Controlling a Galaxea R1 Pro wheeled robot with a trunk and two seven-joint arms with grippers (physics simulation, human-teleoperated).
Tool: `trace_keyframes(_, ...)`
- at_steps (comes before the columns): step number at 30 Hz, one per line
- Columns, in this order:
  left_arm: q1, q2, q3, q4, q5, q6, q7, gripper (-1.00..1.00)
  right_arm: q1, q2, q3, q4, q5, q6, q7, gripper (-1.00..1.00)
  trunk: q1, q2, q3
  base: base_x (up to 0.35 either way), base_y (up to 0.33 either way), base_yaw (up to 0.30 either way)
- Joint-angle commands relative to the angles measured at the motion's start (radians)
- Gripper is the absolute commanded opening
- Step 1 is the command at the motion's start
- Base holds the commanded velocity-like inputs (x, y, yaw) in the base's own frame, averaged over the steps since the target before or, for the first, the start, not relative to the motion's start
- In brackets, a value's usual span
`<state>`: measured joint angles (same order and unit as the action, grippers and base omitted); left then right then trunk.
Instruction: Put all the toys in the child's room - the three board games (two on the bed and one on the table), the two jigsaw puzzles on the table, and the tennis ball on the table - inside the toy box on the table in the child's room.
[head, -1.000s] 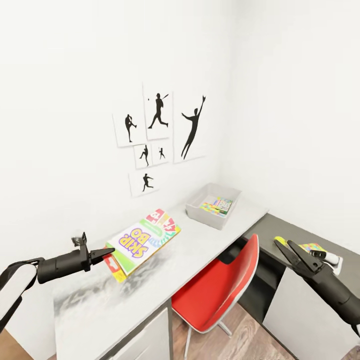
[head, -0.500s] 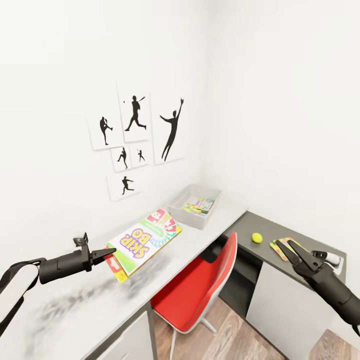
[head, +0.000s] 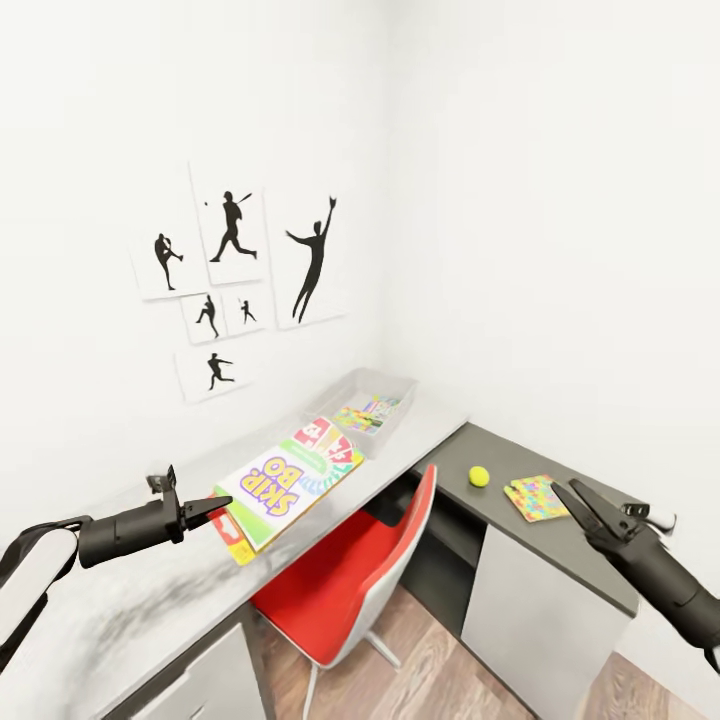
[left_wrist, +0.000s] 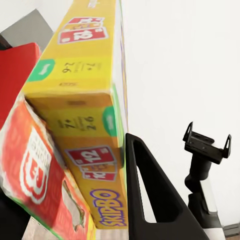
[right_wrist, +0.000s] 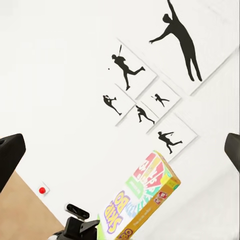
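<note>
SKIP BO board game (head: 283, 487), head view: held in the air over the pale table (head: 150, 600), clamped at its near short end by the left gripper (head: 213, 505). Box tilted, printed face up toward the camera; long axis runs from the gripper away toward the far corner of the room. Toy box (head: 362, 398) lies further along that same line, on the table by the wall, its near edge overlapped in view by the held box's far end; a colourful flat item already lies inside it, kind not clear. The coming move looks like a straight carry forward along the box's own long axis. Left arm is the nearer one to the toy box. Right gripper (head: 572, 497) hangs wide and empty over the lower dark side unit (head: 560, 540); tennis ball (head: 479, 476) and one jigsaw puzzle (head: 538, 498) lie there just ahead of it, ball beside puzzle, not touching. Red chair (head: 345, 590) tucked under the table.

Left wrist view: yellow edge of the board game pressed against one dark finger (left_wrist: 150, 200); box extends away from the camera.

Right wrist view: fingers spread at both margins, nothing between. Board game seen far off before the wall art (right_wrist: 150, 95).
</note>
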<state>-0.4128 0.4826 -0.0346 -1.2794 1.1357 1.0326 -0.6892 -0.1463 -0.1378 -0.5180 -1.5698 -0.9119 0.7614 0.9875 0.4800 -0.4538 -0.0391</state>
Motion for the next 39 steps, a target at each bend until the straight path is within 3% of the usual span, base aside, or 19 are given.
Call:
trace_keyframes(1,-0.001,0.001,-0.001,0.0,0.008,0.006,-0.004,-1.0,-0.001,0.001,-0.001,0.001,0.002,0.006,-0.005,1.0,0.001,-0.002,-0.002,0.07,-0.328,0.0)
trace_keyframes(19,0.0,0.001,0.015,0.002,0.01,0.004,-0.004,-1.0,-0.001,-0.001,-0.003,0.0,0.017,0.007,-0.02,1.0,0.001,-0.002,-0.002,0.147,-0.155,0.0)
trace_keyframes(22,0.0,0.001,0.016,0.002,0.01,0.004,-0.004,-1.0,-0.001,-0.004,-0.004,-0.002,0.018,0.015,-0.074,1.0,0.001,-0.002,-0.002,0.165,-0.164,0.0)
trace_keyframes(26,0.0,0.001,0.016,0.002,0.01,0.004,-0.004,-1.0,-0.002,-0.006,0.0,-0.012,0.016,0.041,-0.251,1.0,0.001,-0.002,-0.002,0.166,-0.187,0.0)
trace_keyframes(28,0.0,0.001,0.016,0.002,0.01,0.004,-0.004,-1.0,-0.001,-0.005,0.004,-0.014,0.016,0.068,-0.308,1.0,0.001,-0.002,-0.002,0.163,-0.197,0.0)
trace_keyframes(39,0.0,0.001,0.016,0.002,0.011,0.004,-0.004,-1.0,0.0,-0.001,0.009,-0.015,0.016,0.089,-0.337,1.0,0.001,-0.002,-0.002,0.047,-0.058,0.0)
